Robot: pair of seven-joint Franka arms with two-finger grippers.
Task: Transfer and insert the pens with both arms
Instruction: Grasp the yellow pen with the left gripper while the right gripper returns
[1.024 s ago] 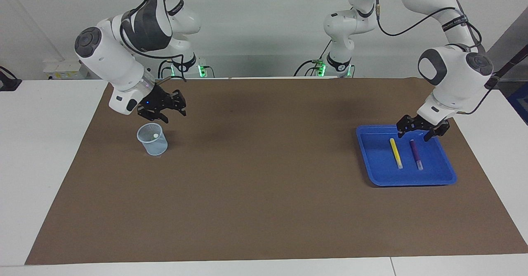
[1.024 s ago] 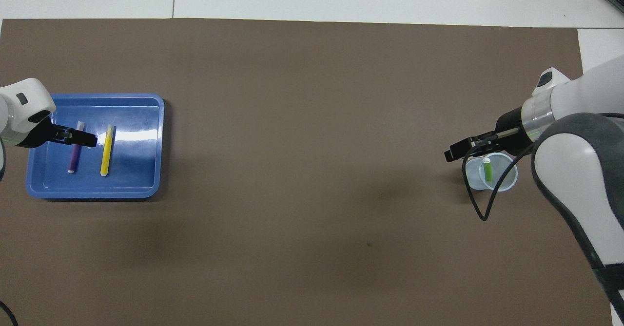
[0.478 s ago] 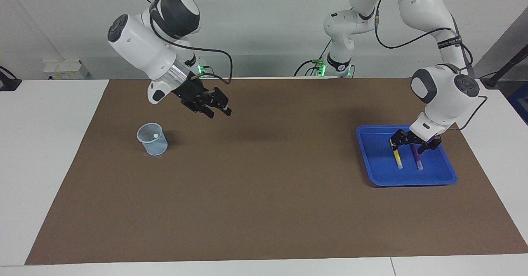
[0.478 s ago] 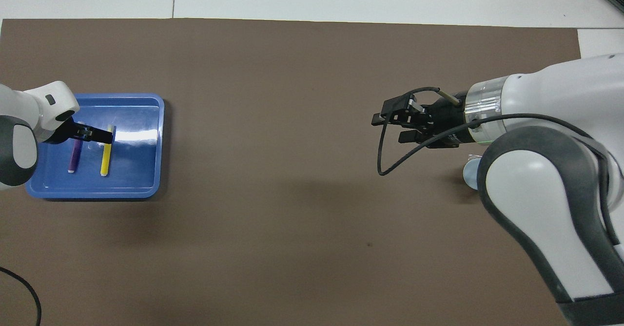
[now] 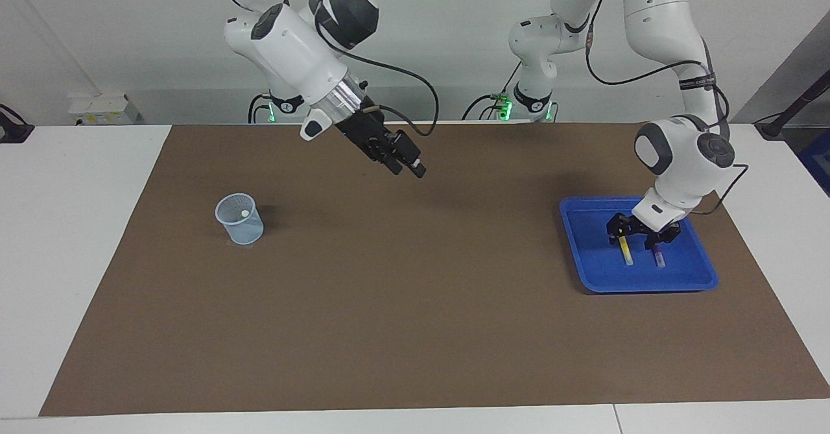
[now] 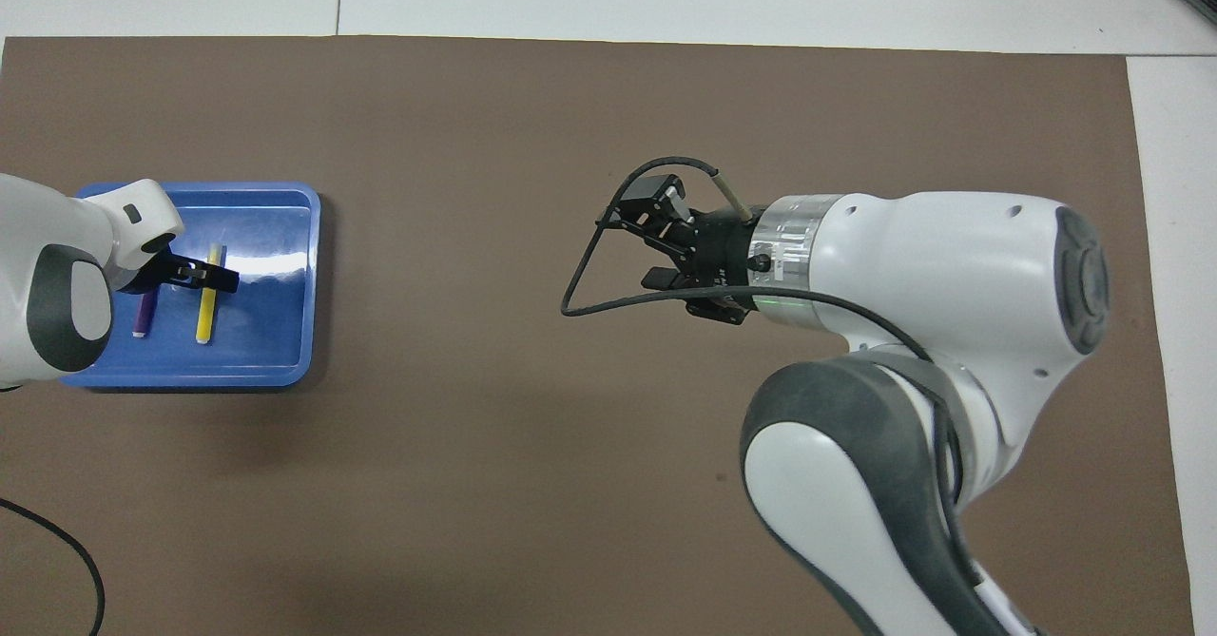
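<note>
The yellow pen (image 5: 626, 252) and the purple pen (image 5: 658, 256) lie side by side in a blue tray (image 5: 587, 272) at the left arm's end of the table. My left gripper (image 5: 632, 236) is open, low in the tray over the yellow pen's middle. In the overhead view it (image 6: 204, 275) covers the yellow pen (image 6: 203, 318) just above its middle, beside the purple pen (image 6: 144, 316). The green pen shows only as a whitish cap (image 5: 244, 214) inside a clear cup (image 5: 240, 220). My right gripper (image 5: 408, 163) is open and empty, raised over the mat's middle (image 6: 654, 235).
A brown mat (image 5: 415, 304) covers the white table. Two smaller white arms with green lights (image 5: 532, 100) stand at the robots' edge. A black cable (image 6: 580, 298) loops from my right wrist. The right arm hides the cup in the overhead view.
My right gripper has left the cup, risen and swung toward the mat's middle. My left gripper has lowered into the tray onto the yellow pen.
</note>
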